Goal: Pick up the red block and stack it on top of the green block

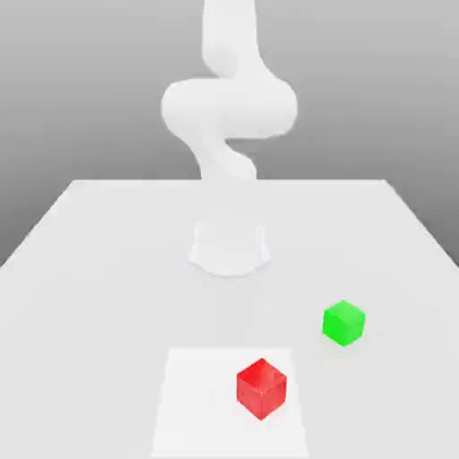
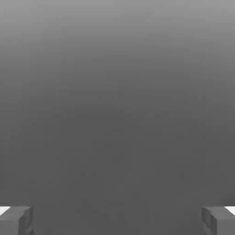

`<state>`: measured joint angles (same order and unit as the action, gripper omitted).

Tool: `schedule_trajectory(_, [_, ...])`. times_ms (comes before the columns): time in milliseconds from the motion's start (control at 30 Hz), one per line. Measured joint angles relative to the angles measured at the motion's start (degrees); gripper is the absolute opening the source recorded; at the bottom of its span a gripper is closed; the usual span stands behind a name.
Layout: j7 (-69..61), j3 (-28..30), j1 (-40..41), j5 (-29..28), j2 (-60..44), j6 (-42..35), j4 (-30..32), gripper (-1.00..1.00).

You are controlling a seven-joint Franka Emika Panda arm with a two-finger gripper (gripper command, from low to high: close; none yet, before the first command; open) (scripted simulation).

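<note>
Jaws: spread wide, gripper (image 2: pixel 117 221) held nothing.
Red block (image 1: pixel 261 388): sat on table (image 1: pixel 90 287).
Green block (image 1: pixel 343 323): near, apart.

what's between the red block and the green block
Nothing: in the exterior view, just bare table separates the red block from the green block.

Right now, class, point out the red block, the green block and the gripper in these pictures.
red block (image 1: pixel 261 389): exterior view, on the edge where its two front faces meet.
green block (image 1: pixel 343 324): exterior view, middle of the cube.
gripper (image 2: pixel 117 220): hand view, midway between its two fingertips, which stand wide apart.
</note>
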<state>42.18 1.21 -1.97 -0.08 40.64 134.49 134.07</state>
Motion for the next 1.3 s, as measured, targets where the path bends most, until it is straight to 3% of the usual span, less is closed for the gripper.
schedule_trajectory(367, [-17.49,4.05,-7.04,1.18,-23.26,12.17,10.24,0.0])
schedule_trajectory(667, [-31.11,3.92,-9.56,1.48,-41.93,21.98,18.49,0.0])
schedule_trajectory(867, [-34.6,2.36,-8.55,3.4,-54.34,31.62,18.33,0.0])
schedule_trajectory(900, [-34.91,1.81,-8.09,3.78,-56.28,33.26,18.05,-1.0])
schedule_trajectory(1133, [-34.86,1.62,-7.9,3.72,-56.7,33.54,18.0,-1.0])
schedule_trajectory(1300, [-33.22,2.65,-8.43,1.47,-47.81,26.01,19.33,-1.0])
